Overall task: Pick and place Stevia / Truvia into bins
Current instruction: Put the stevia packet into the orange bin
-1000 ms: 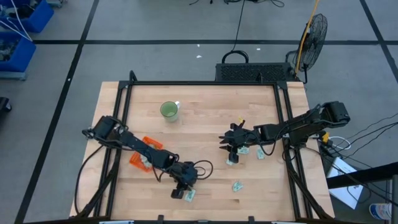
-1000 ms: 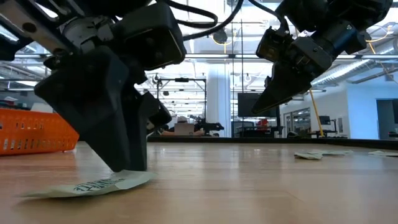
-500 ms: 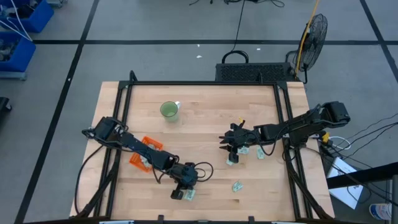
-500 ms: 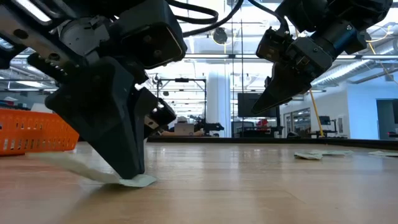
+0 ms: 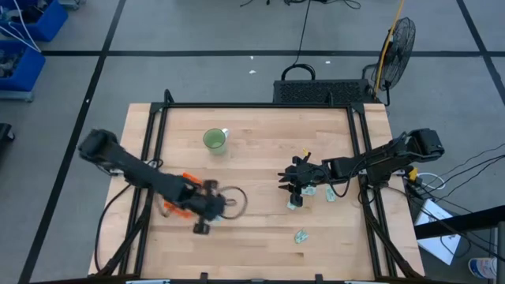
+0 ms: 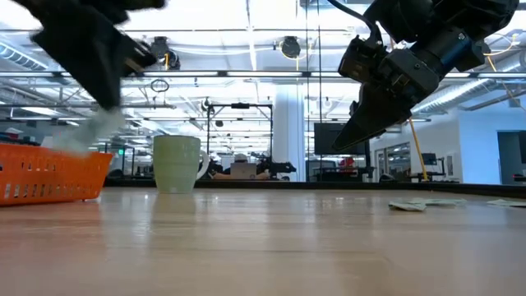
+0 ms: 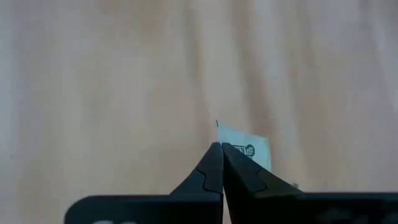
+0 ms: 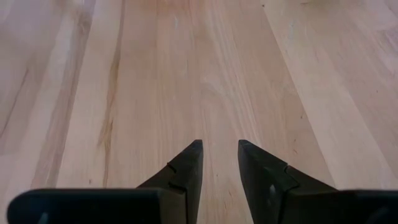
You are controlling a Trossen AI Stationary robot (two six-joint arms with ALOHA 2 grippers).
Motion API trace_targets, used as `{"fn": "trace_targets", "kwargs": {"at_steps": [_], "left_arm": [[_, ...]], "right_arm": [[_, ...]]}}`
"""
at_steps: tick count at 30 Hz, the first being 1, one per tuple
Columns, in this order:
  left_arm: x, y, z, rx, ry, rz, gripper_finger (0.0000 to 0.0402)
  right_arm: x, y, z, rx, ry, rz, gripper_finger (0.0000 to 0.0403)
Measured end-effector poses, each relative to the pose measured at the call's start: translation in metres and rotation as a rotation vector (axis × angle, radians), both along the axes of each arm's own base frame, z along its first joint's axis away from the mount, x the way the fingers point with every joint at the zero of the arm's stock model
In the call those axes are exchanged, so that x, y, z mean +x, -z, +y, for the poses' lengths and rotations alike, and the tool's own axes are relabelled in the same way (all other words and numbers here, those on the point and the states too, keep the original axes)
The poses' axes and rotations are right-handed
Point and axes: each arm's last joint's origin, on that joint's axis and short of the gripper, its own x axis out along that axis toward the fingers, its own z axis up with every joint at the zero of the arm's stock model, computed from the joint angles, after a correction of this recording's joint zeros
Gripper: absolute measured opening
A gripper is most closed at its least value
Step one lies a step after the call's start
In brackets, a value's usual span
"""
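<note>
With its jaws pressed together on one white-and-green Stevia packet, the left gripper hangs above the bench at lower left of the overhead frame, just beside the orange bin. Its wrist camera shows the paper pinched by one edge between the dark tips, bare wood beneath it. From table height the same arm sits at upper left of the frame, a pale smear of packet trailing over the bin's orange wall.

The step in hand appears to be the carry: one packet picked, not yet dropped. The next move likely calls for centring the jaws over the bin's open top, then parting them so the light paper falls inside and does not catch on the low rim.

At centre right of the overhead frame the right gripper waits over a loose cluster of packets; its jaws stand partly open with nothing between them. Another packet lies apart toward the lower edge. A green cup stands at upper left of the bench, well clear of both arms.
</note>
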Motion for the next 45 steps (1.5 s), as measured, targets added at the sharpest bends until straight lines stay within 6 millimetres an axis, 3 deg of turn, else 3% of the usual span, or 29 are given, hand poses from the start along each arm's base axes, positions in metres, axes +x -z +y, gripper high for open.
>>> {"fn": "trace_targets", "kwargs": {"at_steps": [3,9,16,24,30,36,40,45], "left_arm": [[-0.029,-0.019,0.011,0.071,-0.188,0.059,0.0002],[-0.065,-0.026,0.031,0.184,-0.552,0.219,0.0002],[-0.073,-0.011,0.033,0.134,-0.702,0.325,0.0028],[-0.078,0.011,0.034,0.099,-0.696,0.383,0.0072],[-0.068,0.002,0.033,0.156,-0.602,0.248,0.0087],[-0.039,-0.016,0.024,0.203,-0.445,-0.092,0.0088],[-0.019,-0.025,0.020,0.203,-0.333,-0.298,0.0088],[-0.006,-0.033,0.022,0.169,-0.291,-0.405,0.0088]], "right_arm": [[0.000,0.000,0.000,0.000,0.000,0.001,0.0094],[0.000,0.000,0.000,0.000,0.000,0.000,0.0094],[0.000,0.000,0.000,0.000,0.000,0.000,0.0094],[0.000,0.000,0.000,0.000,0.000,0.000,0.0095],[0.000,0.000,0.000,-0.001,0.001,0.001,0.0095],[-0.003,0.003,0.000,-0.003,0.006,0.041,0.0096],[-0.013,0.012,-0.002,0.031,0.060,0.180,0.0096],[-0.038,0.027,-0.004,0.094,0.213,0.477,0.0096]]}}
